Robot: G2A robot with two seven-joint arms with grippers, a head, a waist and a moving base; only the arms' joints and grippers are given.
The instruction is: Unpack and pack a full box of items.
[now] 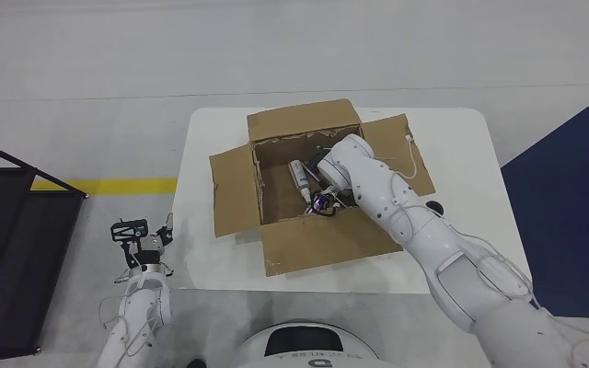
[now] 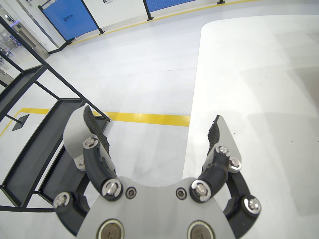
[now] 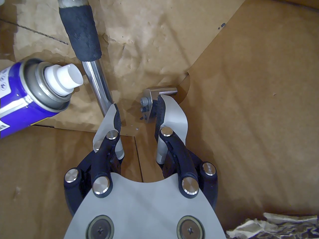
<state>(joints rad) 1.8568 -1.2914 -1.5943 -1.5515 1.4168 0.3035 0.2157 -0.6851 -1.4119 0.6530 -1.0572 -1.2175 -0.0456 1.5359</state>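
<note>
1. Top view
   - The box (image 1: 235, 189) stands open, flaps spread, at the centre of the worktop (image 1: 479, 184).
   - The right arm (image 1: 368, 184) enters the box from 4 o'clock, with its wrist down inside.
   - A white tube (image 1: 299, 179) lies on the box floor, at 9 o'clock from that wrist.
   - The left gripper (image 1: 143, 235) hangs at 8 o'clock from the box, off the worktop edge and over the floor.

2. Left wrist view
   - The fingers (image 2: 96, 130) of the left gripper stand wide apart with nothing between them.
   - The bare worktop corner lies ahead of them.

3. Right wrist view
   - The right gripper (image 3: 138, 110) is low in a box corner, fingers apart and clamped on nothing.
   - A chrome bar (image 3: 98, 88) runs past one fingertip, and a metal bracket (image 3: 149, 100) sits just beside the other. You cannot tell whether either touches.
   - A spray can (image 3: 22, 95) lies on its side near the bar.
   - Torn cardboard edges the adjacent box wall.

4. Handling
   - Expect the chrome bar to be stiff, smooth and slippery. Take hold on its black foam sleeve (image 3: 81, 30), not on the bare metal.
   - Expect the spray can to be light and prone to rolling. Grip it across the body at mid-length and keep clear of the nozzle.
   - The white tube is probably soft-walled, so close on it gently.
</note>
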